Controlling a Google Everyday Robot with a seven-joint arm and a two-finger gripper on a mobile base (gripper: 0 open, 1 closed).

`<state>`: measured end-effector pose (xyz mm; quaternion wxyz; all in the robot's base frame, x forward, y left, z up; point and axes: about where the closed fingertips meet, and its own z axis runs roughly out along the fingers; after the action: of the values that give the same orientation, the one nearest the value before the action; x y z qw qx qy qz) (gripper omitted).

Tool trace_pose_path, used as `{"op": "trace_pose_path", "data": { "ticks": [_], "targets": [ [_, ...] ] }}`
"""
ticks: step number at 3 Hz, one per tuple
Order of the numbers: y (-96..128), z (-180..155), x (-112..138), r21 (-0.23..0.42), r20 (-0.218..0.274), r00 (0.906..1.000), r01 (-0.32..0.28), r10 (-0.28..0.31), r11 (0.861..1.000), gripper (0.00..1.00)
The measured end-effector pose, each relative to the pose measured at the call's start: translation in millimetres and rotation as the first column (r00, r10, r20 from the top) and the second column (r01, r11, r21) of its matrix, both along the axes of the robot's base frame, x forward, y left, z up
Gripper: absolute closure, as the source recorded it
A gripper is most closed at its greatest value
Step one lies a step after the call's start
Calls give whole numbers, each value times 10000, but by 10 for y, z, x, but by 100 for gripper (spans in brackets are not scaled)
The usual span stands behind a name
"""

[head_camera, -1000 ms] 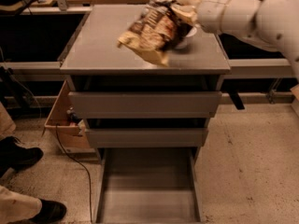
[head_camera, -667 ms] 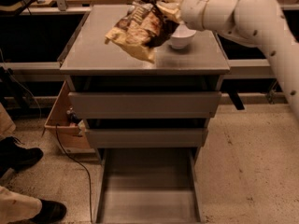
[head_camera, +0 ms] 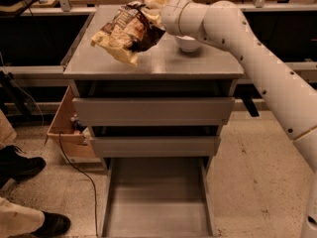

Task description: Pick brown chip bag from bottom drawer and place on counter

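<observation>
Brown chip bag and gripper shifted left over the bench since 0.7 s ago, white bowl now clear of the bag, sits right of it under the arm. Gripper clenched on the bag's far right end, fingers mostly hidden by the bag. Bag hangs tilted over the far left part of the bench, low tan corner near the surface, contact cannot be told. Bag crinkly, dark brown middle, tan ends, pale lettering too blurred to read. Bottom drawer pulled out near the floor, bare inside. Two upper drawers closed. Cardboard box left of the cabinet, dark shoes at the left edge
</observation>
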<state>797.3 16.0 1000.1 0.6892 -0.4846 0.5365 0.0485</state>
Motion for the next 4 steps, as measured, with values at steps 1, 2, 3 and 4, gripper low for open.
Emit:
{"op": "trace_pose_path", "data": {
  "ticks": [1, 2, 3, 4],
  "targets": [
    [216, -201, 370, -90, -175, 9972, 730, -731, 9973, 100],
    [323, -350, 631, -152, -418, 9915, 1227, -1233, 9923, 100],
    [451, -459, 741, -227, -623, 9897, 1280, -1291, 9915, 82],
    [578, -525, 760, -205, -866, 9913, 980, -994, 9950, 51]
  ]
}}
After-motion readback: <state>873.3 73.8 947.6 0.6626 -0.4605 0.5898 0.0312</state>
